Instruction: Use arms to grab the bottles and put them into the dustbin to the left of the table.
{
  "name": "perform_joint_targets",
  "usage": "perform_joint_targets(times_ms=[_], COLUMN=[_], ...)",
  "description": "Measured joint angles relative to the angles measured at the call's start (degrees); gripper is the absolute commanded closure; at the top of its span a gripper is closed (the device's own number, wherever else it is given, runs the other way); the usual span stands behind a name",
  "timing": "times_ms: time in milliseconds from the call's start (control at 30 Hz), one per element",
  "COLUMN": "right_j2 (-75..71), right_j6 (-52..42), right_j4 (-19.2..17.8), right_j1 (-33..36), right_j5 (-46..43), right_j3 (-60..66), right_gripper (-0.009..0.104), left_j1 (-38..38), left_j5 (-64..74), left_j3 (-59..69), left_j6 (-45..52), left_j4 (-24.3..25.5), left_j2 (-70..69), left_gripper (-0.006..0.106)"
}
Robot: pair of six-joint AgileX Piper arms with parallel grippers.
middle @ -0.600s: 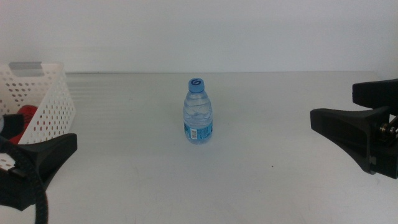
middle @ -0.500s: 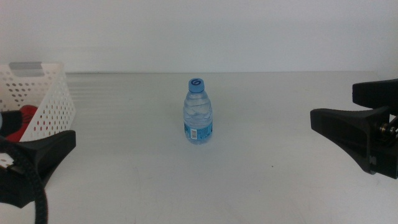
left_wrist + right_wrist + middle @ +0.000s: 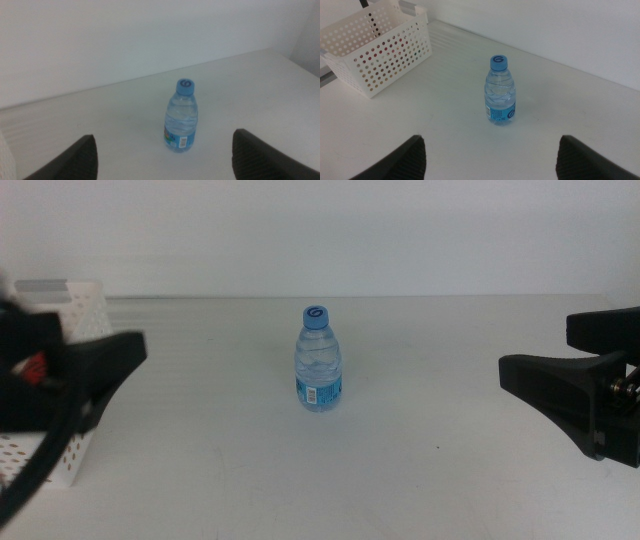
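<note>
A small clear water bottle with a blue cap (image 3: 320,362) stood upright mid-table between the wide-open left gripper (image 3: 162,152) and equally wide-open right gripper (image 3: 490,152).

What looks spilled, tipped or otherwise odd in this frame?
Nothing stands out. The water bottle stands upright, capped, on the table; the white basket sits level; both hands, left and right, are open and empty.
</note>
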Motion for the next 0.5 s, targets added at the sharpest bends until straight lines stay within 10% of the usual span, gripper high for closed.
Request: perform_joint_targets(times_ms=[500], right_j2=[0.0], right_j6=[0.0], right_j4=[0.0], right_j1=[0.0], right_j5=[0.0], right_j3=[0.0], right_gripper=[0.027], left_j1=[-6.5], left_j5=[-4.1], left_j3=[-16.1], left_j6=[12.1], left_j4=[-6.7], left_j2=[23.0], left_gripper=[0.016])
